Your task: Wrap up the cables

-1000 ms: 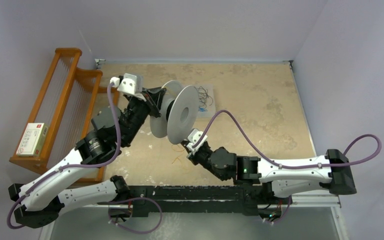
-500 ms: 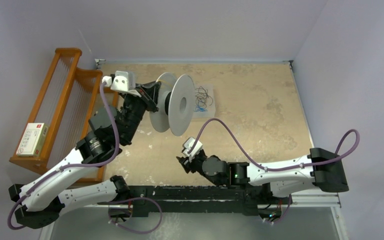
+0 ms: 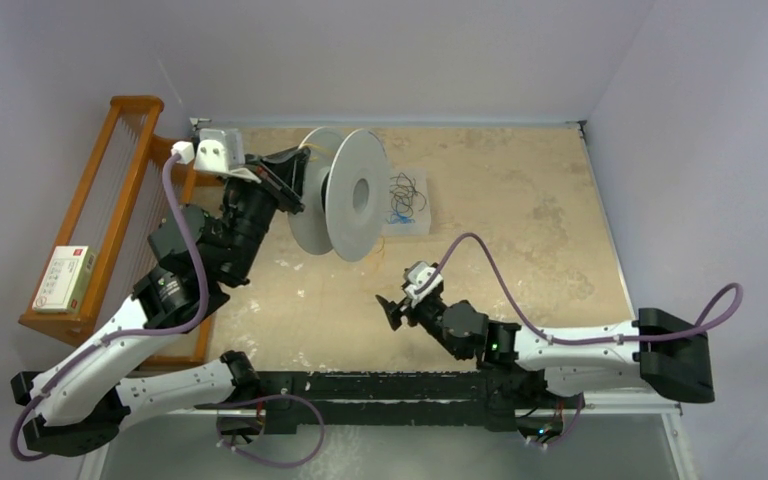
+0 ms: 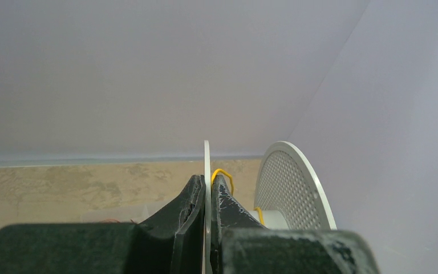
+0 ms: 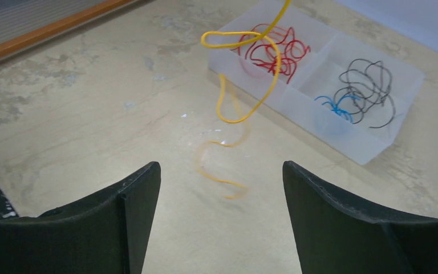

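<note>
One curly yellow wire (image 5: 236, 121), likely light and springy, suits a pinch at its low loop by the spread right tool (image 5: 221, 171); the left tool (image 4: 207, 188) clamps the spool (image 3: 355, 195).

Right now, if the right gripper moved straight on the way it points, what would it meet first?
Probably the dangling yellow cable, hanging just ahead of the open right gripper; depth is unclear, and the table lies behind it.

A clear divided tray (image 5: 348, 142) sits on the mottled beige table (image 3: 520, 220). One compartment holds red wires (image 5: 268, 51), the other black and blue wires (image 5: 365, 85).
</note>
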`<state>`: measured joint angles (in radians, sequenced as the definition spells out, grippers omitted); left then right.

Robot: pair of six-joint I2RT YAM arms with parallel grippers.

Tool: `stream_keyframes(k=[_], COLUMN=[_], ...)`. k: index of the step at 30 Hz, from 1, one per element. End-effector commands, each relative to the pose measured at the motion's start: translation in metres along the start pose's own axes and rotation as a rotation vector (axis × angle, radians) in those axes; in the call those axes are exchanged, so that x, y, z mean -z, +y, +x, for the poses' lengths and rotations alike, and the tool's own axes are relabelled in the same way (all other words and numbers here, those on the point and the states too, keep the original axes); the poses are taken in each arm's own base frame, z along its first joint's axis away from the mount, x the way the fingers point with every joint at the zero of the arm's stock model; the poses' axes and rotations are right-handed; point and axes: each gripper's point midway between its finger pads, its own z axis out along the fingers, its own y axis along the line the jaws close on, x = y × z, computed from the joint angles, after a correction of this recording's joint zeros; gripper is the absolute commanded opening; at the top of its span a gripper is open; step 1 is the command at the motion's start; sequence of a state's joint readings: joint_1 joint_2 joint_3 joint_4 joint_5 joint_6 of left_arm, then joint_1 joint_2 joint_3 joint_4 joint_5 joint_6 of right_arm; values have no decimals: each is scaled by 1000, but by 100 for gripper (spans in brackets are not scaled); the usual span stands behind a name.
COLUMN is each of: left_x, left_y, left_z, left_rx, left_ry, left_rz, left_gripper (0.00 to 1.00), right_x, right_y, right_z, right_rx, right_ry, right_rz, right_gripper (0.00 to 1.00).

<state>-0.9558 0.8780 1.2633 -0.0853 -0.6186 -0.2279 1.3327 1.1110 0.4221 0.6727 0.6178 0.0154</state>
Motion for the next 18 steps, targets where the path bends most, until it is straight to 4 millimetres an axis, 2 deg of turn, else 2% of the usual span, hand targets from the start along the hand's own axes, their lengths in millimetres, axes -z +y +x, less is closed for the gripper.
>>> stream_keyframes(k=[1, 5, 10, 18], left_x=[3, 4, 5, 8], left_y=[-9, -13, -20, -28], left_z=[-51, -58, -66, -76], left_rx=[120, 127, 141, 162], left_ry=[-111, -108, -96, -94], left_rz=[27, 40, 70, 113], left_gripper=[0, 0, 0, 0], right_x=[8, 16, 16, 0], right_y=[-18, -27, -39, -41], right_z=[-45, -55, -65, -79], right_rx=[-17, 14, 66, 88], right_ry=[-231, -320, -408, -477], right_rz=[-9, -35, -71, -142], right_gripper=[84, 92, 95, 95])
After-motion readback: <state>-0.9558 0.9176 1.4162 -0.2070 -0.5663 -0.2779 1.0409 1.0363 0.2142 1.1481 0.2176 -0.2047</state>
